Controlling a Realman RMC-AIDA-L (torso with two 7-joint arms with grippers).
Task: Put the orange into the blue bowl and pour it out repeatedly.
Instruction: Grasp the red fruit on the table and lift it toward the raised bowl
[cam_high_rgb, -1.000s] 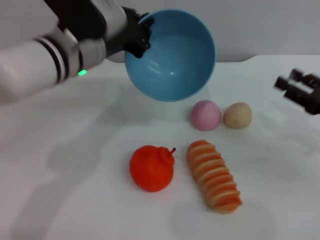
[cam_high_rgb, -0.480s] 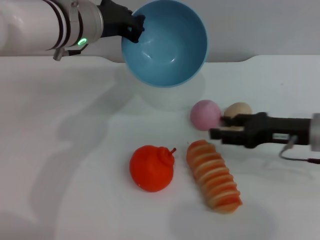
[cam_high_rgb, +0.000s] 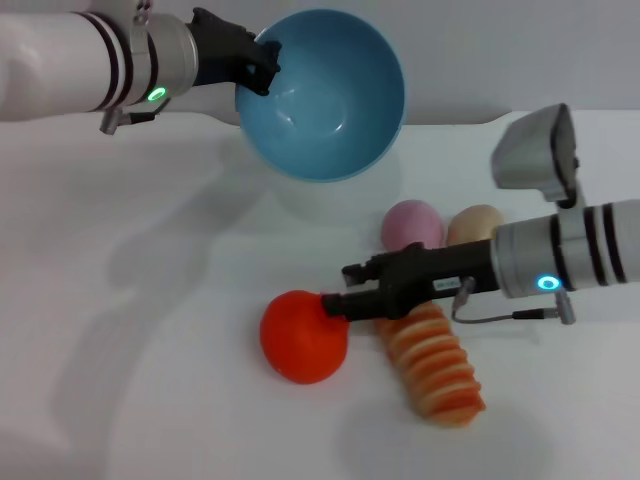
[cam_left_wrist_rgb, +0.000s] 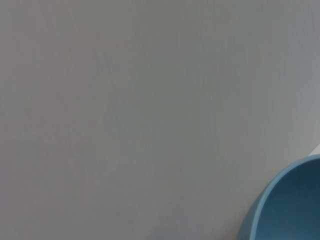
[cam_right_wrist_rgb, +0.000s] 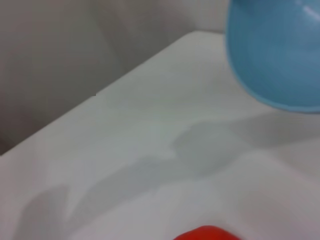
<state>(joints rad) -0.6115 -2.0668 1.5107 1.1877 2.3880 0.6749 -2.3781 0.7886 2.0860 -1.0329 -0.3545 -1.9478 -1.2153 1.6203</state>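
Observation:
The orange (cam_high_rgb: 300, 338) lies on the white table (cam_high_rgb: 150, 360), near the front middle. My right gripper (cam_high_rgb: 345, 290) reaches in from the right, open, with its fingertips at the orange's upper right side, over the stem. My left gripper (cam_high_rgb: 262, 65) is shut on the rim of the blue bowl (cam_high_rgb: 325, 100) and holds it in the air at the back, tilted with its empty mouth facing forward. The bowl's edge shows in the left wrist view (cam_left_wrist_rgb: 290, 205). The right wrist view shows the bowl (cam_right_wrist_rgb: 280, 55) and the top of the orange (cam_right_wrist_rgb: 207, 233).
A ridged orange-and-cream bread-like piece (cam_high_rgb: 440, 370) lies right beside the orange, partly under my right arm. A pink ball (cam_high_rgb: 412, 225) and a tan ball (cam_high_rgb: 475, 225) sit behind it. A grey wall stands behind the table.
My right arm has swept in from the right edge and reached left to the orange. My left arm has moved the bowl slightly left. The orange has not moved.

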